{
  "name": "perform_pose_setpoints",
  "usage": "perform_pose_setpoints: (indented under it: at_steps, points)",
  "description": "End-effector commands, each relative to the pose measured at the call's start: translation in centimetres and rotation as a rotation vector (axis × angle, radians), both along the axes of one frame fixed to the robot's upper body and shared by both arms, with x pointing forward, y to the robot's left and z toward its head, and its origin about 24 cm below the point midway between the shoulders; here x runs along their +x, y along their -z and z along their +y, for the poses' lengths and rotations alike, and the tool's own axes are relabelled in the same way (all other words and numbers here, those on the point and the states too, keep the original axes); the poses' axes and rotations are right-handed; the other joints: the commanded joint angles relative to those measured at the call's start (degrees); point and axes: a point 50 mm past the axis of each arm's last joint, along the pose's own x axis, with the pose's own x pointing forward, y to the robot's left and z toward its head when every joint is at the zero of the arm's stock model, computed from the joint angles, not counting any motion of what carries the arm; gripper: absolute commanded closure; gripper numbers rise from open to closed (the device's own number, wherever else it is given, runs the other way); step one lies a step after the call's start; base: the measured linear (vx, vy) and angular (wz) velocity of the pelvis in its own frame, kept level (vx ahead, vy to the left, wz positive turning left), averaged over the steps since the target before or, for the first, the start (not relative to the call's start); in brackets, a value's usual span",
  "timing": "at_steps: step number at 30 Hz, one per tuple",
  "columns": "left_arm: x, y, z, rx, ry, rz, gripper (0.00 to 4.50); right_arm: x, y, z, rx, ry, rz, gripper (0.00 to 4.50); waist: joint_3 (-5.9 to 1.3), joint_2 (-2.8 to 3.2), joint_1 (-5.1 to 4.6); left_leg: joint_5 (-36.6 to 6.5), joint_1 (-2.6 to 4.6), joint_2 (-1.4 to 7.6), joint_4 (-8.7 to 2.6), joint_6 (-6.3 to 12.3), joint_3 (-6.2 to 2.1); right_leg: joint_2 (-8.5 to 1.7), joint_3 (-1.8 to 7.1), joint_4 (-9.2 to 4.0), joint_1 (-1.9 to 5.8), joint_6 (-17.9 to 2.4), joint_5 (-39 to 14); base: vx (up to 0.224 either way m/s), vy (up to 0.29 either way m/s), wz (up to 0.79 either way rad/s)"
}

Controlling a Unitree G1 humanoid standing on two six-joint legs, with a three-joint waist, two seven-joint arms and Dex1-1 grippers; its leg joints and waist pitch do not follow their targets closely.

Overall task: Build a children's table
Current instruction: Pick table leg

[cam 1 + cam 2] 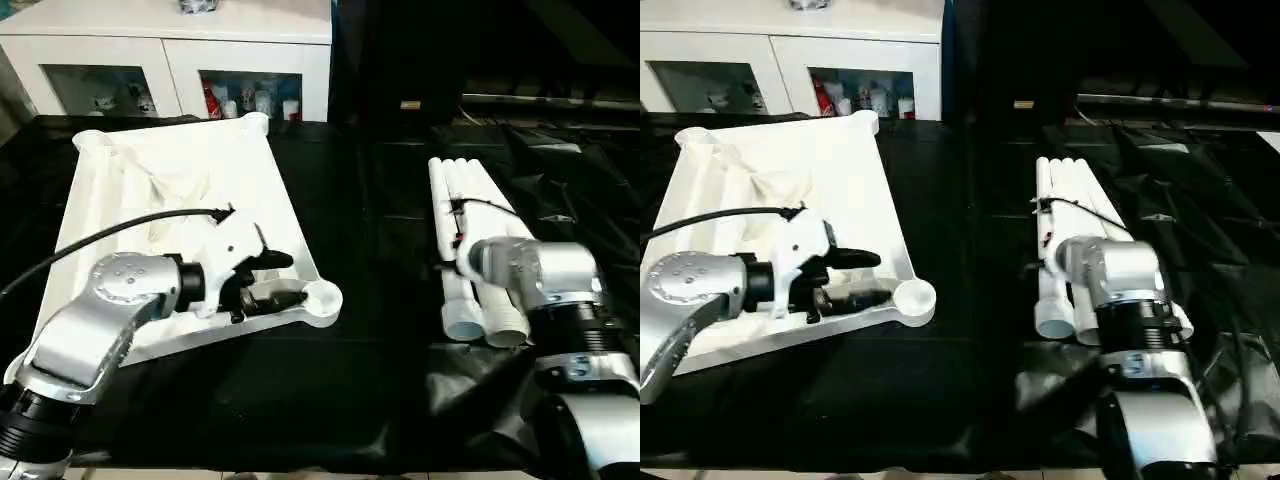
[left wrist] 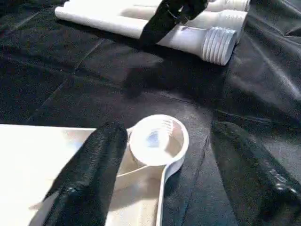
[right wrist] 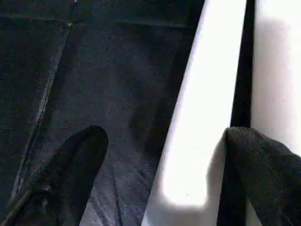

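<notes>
The children's tabletop [image 1: 190, 190] lies at the left on the black cover, rim and round corner sockets facing up. My left gripper [image 1: 296, 279] is open at its near right corner, one finger [image 2: 94, 169] over the tabletop's rim and the other [image 2: 254, 169] over the black cover, with the corner socket [image 2: 157, 139] between them. Several white legs [image 1: 475, 240] lie side by side at the right, threaded ends toward me. My right gripper [image 3: 164, 136] is open just above them, its fingers [image 3: 70, 174] standing on either side of one leg [image 3: 202, 117].
A white glass-door cabinet [image 1: 170, 60] stands behind the work table. The black cover [image 1: 380, 340] is wrinkled at the right and front. Bare cover lies between the tabletop and the legs.
</notes>
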Motion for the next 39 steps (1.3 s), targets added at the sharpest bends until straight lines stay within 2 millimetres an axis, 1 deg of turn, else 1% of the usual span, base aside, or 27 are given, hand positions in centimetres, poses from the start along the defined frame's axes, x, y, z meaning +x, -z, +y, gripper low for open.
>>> perform_pose_setpoints:
  at_steps: [1,4,5,7,9,10,13,15,16,19,20,21,23,25,26,27,29,30,32,33,34,36,37,38,39]
  points:
    - [-0.2,-0.3,0.0,0.016,0.001,-0.012,0.82,0.3,-0.5,0.2,0.021,0.0,0.006,0.0,-3.61,-0.24,0.19,-4.25,0.04,3.55,-4.91,-1.85,-1.1,-4.77,3.16,-3.88,2.95,-12.04,-11.56,0.0,0.0,0.0]
    - [-0.3,-0.3,0.0,0.019,0.004,-0.007,0.76,0.2,-0.5,0.5,0.04,-0.011,0.018,0.0,-3.66,-0.26,0.25,-3.62,0.01,3.53,-4.87,-1.73,-1.06,-4.73,3.16,-3.79,2.99,-12.22,-10.69,0.0,0.0,0.0]
    - [-0.4,-0.3,0.0,0.02,0.005,-0.005,0.56,0.2,-0.5,0.6,0.046,-0.014,0.02,0.0,-3.64,-0.25,0.27,-3.58,0.0,3.56,-4.87,-1.76,-1.04,-4.76,3.15,-3.79,2.96,-12.37,-10.46,0.0,0.0,0.0]
    - [-0.4,-0.3,0.0,0.021,0.006,-0.004,0.34,0.2,-0.5,0.6,0.04,-0.022,0.017,0.0,-3.69,-0.23,0.26,-3.57,0.01,3.57,-4.88,-1.79,-1.06,-4.76,3.11,-3.73,2.98,-12.42,-10.34,0.0,0.0,0.0]
    - [-0.4,-0.3,-0.1,0.021,0.008,-0.005,0.28,0.2,-0.5,0.6,0.036,-0.022,0.015,0.0,-3.62,-0.26,0.27,-3.77,0.0,3.56,-4.89,-1.79,-1.05,-4.77,3.14,-3.78,2.95,-12.39,-10.57,0.0,0.0,0.0]
    - [-0.4,-0.3,-0.1,0.023,0.01,-0.006,0.08,0.3,-0.5,0.7,0.036,-0.02,0.014,0.0,-3.6,-0.19,0.32,-4.03,0.04,3.57,-4.92,-1.95,-1.06,-4.8,3.15,-3.85,2.92,-12.29,-11.21,0.0,0.0,0.0]
    - [-0.5,-0.3,-0.1,0.026,0.011,-0.005,0.08,0.3,-0.5,0.8,0.036,-0.022,0.016,0.0,-3.63,-0.22,0.3,-4.0,0.04,3.54,-4.9,-2.0,-1.04,-4.76,3.15,-3.83,2.91,-12.25,-11.09,0.0,0.0,0.0]
    - [-0.5,-0.3,-0.1,0.034,0.014,-0.007,0.08,0.2,-0.1,1.0,0.053,-0.023,0.033,0.0,-3.6,-0.3,0.27,-4.37,0.01,3.54,-4.96,-2.04,-1.08,-4.8,3.14,-3.88,2.9,-12.26,-11.67,0.0,0.0,0.0]
    - [-0.5,-0.3,-0.1,0.035,0.015,-0.007,0.08,0.2,0.1,1.1,0.067,-0.02,0.042,0.0,-3.56,-0.18,0.27,-4.66,0.0,3.53,-4.97,-2.08,-1.09,-4.86,3.16,-3.93,2.9,-12.18,-12.15,0.0,0.0,0.0]
    - [-0.4,-0.3,-0.1,0.037,0.018,-0.006,0.08,0.1,0.5,1.4,0.113,-0.022,0.065,0.0,-3.66,-0.15,0.31,-4.11,0.01,3.57,-4.95,-2.04,-1.09,-4.84,3.16,-3.83,2.92,-12.22,-11.29,0.0,0.0,0.0]
    - [-0.4,-0.3,-0.1,0.039,0.02,-0.007,0.0,-0.1,0.8,1.5,0.136,-0.025,0.079,0.3,-3.68,-0.12,0.32,-3.83,-0.01,3.57,-4.95,-2.03,-1.11,-4.82,3.13,-3.75,2.94,-12.51,-10.59,0.0,0.0,0.0]
    - [-0.4,-0.3,-0.2,0.039,0.023,-0.007,0.0,-0.2,1.1,1.6,0.147,-0.028,0.092,0.3,-3.71,-0.03,0.39,-3.61,0.01,3.59,-4.95,-1.98,-1.11,-4.85,3.13,-3.69,2.97,-12.66,-9.89,0.0,0.0,0.0]
    - [-0.5,-0.3,-0.3,0.039,0.03,-0.005,0.0,-0.3,1.5,1.8,0.173,-0.031,0.11,0.37,-3.72,-0.05,0.38,-3.44,-0.01,3.57,-4.94,-1.95,-1.07,-4.78,3.1,-3.64,2.95,-12.94,-9.26,0.0,0.0,0.0]
    - [-0.5,-0.3,-0.4,0.039,0.037,-0.004,0.0,-0.4,1.8,1.9,0.189,-0.033,0.122,0.66,-3.67,-0.04,0.4,-4.03,-0.03,3.59,-4.97,-1.93,-1.09,-4.87,3.11,-3.73,2.98,-13.08,-9.86,0.0,0.0,0.0]
    - [-0.5,-0.2,-0.4,0.039,0.039,-0.003,0.0,-0.4,1.9,1.9,0.192,-0.03,0.127,0.66,-3.63,-0.07,0.44,-4.29,0.06,3.65,-5.04,-2.09,-1.11,-4.83,3.08,-3.76,2.9,-12.9,-10.45,0.0,0.0,0.0]
    - [-0.6,-0.2,-0.5,0.04,0.042,-0.003,0.0,-0.5,2.0,1.9,0.193,-0.029,0.131,0.78,-3.6,-0.07,0.43,-4.73,0.08,3.63,-5.06,-2.28,-1.1,-4.86,3.1,-3.83,2.87,-12.8,-11.09,0.0,0.0,0.0]
    - [-0.7,-0.1,-0.7,0.042,0.05,-0.002,0.0,-0.5,2.2,1.9,0.195,-0.022,0.142,0.89,-3.61,-0.2,0.46,-5.0,0.13,3.67,-5.09,-2.43,-1.1,-4.94,3.12,-3.9,2.89,-12.6,-11.66,0.0,0.0,0.0]
    - [-0.7,-0.1,-0.7,0.042,0.051,-0.002,0.0,-0.5,2.2,1.8,0.195,-0.021,0.144,1.09,-3.59,-0.31,0.43,-5.04,0.03,3.64,-5.12,-2.44,-1.1,-4.91,3.12,-3.92,2.94,-12.46,-11.89,0.0,0.0,0.0]
    - [-0.8,-0.1,-0.8,0.042,0.053,-0.001,0.0,-0.5,2.3,1.8,0.2,-0.019,0.147,1.16,-3.61,-0.34,0.44,-4.89,0.07,3.66,-5.11,-2.38,-1.1,-4.93,3.12,-3.91,2.89,-12.32,-11.87,0.0,0.0,0.0]
    - [-0.8,0.0,-0.9,0.041,0.056,0.001,0.0,-0.5,2.3,1.7,0.21,-0.018,0.152,1.21,-3.64,-0.56,0.44,-4.67,0.02,3.64,-5.11,-2.3,-1.09,-4.93,3.11,-3.89,2.95,-12.31,-11.77,0.0,0.0,0.0]
    - [-0.8,0.1,-0.9,0.044,0.058,-0.001,0.0,-0.5,2.4,1.7,0.203,-0.023,0.155,1.3,-3.66,-0.41,0.5,-4.49,0.05,3.64,-5.08,-2.31,-1.1,-4.96,3.11,-3.82,2.9,-12.42,-11.71,0.0,0.0,0.0]
    - [-0.8,0.1,-0.9,0.047,0.059,-0.002,0.0,-0.5,2.4,1.6,0.2,-0.024,0.156,1.53,-3.61,-0.36,0.48,-4.49,0.0,3.66,-5.1,-2.28,-1.1,-4.95,3.1,-3.86,2.9,-12.41,-11.52,0.0,0.0,0.0]
    - [-0.8,0.1,-1.0,0.047,0.059,-0.004,0.0,-0.4,2.3,1.6,0.2,-0.025,0.154,1.53,-3.65,-0.63,0.42,-4.4,0.03,3.67,-5.08,-2.25,-1.06,-4.91,3.09,-3.87,2.91,-12.39,-11.38,0.0,0.0,0.0]
    - [-0.8,0.1,-1.0,0.047,0.059,-0.004,0.0,-0.4,2.3,1.6,0.199,-0.026,0.154,1.7,-3.64,-0.72,0.42,-4.23,0.02,3.69,-5.08,-2.24,-1.05,-4.93,3.09,-3.82,2.93,-12.48,-11.15,0.0,0.0,0.0]
    - [-0.8,0.1,-1.0,0.047,0.059,-0.005,0.0,-0.4,2.3,1.6,0.199,-0.025,0.153,1.81,-3.61,-0.61,0.44,-4.29,0.02,3.68,-5.1,-2.32,-1.1,-4.91,3.07,-3.78,2.91,-12.52,-11.2,0.0,0.0,0.0]
